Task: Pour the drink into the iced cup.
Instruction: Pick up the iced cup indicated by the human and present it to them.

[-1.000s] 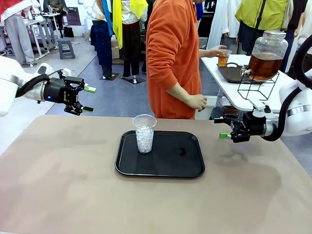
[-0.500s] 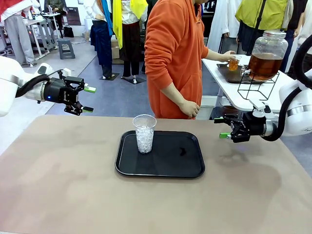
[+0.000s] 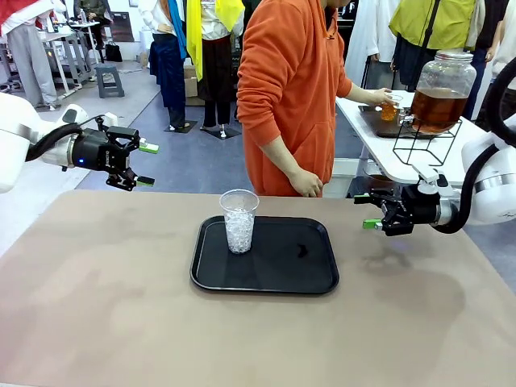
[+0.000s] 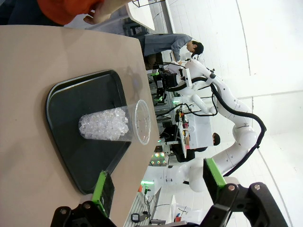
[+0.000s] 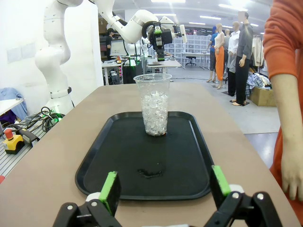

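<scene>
Amber-brown drink [image 3: 389, 111] fills a small clear cup [image 3: 390, 101]. The person's hand [image 3: 376, 96] holds this cup just beside the lower part of a big glass jar [image 3: 442, 81]. The jar contains the same brown liquid, roughly to the half, and it stands on a black wire stand [image 3: 423, 147]. All of this is on a white side table [image 3: 372, 157], beyond the far right corner of the main table [image 3: 97, 306]. A dark tray [image 3: 376, 122] lies under the small cup.

The iced cup [image 3: 239, 220] is clear plastic and stands upright, with white ice inside to more than half of its height. It is on the left part of a black tray [image 3: 310, 278] in the middle of the main table. The tray has one small dark mark [image 3: 301, 251] to the right of the iced cup.

The main table has a plain tan surface. The floor behind it is grey. The person wears an orange hoodie [image 3: 286, 72] and stands at the far side. The other hand [image 3: 307, 184] hangs near the table edge.

The left gripper [image 3: 147, 164] hovers over the far left corner with its fingers spread and nothing between them. The right gripper [image 3: 365, 211] hovers at the right edge, also spread and empty. Both are well apart from the iced cup.

Counted: one small cup, one jar, one iced cup, two trays, two grippers.
</scene>
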You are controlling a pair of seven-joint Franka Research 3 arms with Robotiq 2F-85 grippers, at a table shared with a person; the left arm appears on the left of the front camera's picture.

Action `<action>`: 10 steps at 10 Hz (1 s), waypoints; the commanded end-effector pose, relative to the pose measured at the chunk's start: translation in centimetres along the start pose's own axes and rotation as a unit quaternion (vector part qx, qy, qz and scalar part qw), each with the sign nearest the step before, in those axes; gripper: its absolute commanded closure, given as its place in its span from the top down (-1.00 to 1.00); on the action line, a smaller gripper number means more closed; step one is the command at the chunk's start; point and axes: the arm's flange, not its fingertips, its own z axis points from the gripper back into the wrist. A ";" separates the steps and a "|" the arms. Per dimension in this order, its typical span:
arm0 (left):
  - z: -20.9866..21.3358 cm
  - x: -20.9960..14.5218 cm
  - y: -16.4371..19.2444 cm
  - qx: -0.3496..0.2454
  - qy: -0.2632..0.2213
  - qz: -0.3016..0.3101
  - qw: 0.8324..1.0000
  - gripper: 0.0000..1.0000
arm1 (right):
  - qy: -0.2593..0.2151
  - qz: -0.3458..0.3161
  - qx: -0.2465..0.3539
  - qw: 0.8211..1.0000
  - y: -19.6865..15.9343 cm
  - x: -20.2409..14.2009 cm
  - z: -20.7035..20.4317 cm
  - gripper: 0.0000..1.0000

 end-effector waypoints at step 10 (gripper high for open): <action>0.1 0.0 -0.1 -0.004 -0.001 -0.002 1.000 1.00 | 0.000 -0.001 0.000 1.000 -0.1 0.2 -0.1 1.00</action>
